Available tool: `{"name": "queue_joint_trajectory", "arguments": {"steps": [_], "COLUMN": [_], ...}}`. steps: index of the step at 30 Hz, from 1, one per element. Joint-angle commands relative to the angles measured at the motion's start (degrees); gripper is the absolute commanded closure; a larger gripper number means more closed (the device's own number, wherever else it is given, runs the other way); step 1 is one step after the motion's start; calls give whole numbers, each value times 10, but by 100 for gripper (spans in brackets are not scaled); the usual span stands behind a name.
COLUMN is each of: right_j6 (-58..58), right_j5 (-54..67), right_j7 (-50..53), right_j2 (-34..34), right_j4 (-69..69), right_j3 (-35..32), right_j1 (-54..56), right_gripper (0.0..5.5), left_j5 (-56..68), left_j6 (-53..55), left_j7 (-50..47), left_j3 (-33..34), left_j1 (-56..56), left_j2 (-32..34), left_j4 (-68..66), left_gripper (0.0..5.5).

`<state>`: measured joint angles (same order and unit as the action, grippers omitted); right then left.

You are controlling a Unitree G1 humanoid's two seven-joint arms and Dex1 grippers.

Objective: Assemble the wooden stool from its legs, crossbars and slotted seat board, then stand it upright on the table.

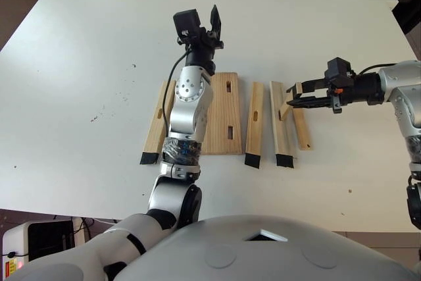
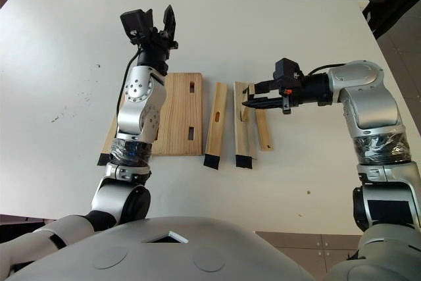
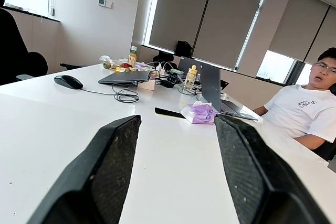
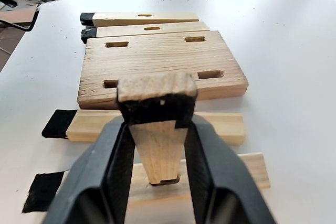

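Crossbar (image 4: 157, 156), clamped near its upper end between the two fingers of the right gripper (image 1: 293, 102), which are closed onto its side faces. The long axis of the crossbar is held steeply, tilted slightly off upright. Its lower, narrowed end is set at the slot of a leg (image 4: 251, 170) lying flat on the table (image 1: 79, 64). Whether that end is seated in the slot or only resting at its mouth cannot be told with certainty.

The slotted leg is the second leg out from the right edge of the seat board (image 1: 227, 113). Its long axis is laid parallel to that edge, with a first leg (image 1: 254, 123) between it and the board. A loose crossbar (image 1: 302, 129) is laid just beyond it, farther from the board. Two more legs (image 4: 142, 23) are laid alongside the board's left edge.

The coming move is judged to be a push along the crossbar's own axis, down into the leg, so the tilt has to be matched to the slot. The right arm reaches in to the joint from the right side. The left gripper (image 1: 209, 25) is raised above the far end of the board, fingers about half open and empty, well apart from the joint.
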<state>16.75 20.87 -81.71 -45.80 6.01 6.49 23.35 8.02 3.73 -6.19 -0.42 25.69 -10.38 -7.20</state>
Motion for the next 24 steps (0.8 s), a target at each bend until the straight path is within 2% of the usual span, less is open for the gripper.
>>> {"name": "queue_joint_trajectory", "arguments": {"steps": [1, 24], "right_j6": [-18, -27], "right_j5": [-16, -40], "right_j7": [10, 14], "right_j2": [8, 11], "right_j4": [19, 38], "right_j3": [2, 23], "right_j1": [13, -15], "right_gripper": [419, 419], "left_j5": [2, 8], "left_j6": [2, 2], "left_j7": [5, 4], "left_j3": [2, 5], "left_j1": [8, 9], "left_j2": [-5, -10], "left_j4": [-11, -8], "left_gripper": [289, 289]}}
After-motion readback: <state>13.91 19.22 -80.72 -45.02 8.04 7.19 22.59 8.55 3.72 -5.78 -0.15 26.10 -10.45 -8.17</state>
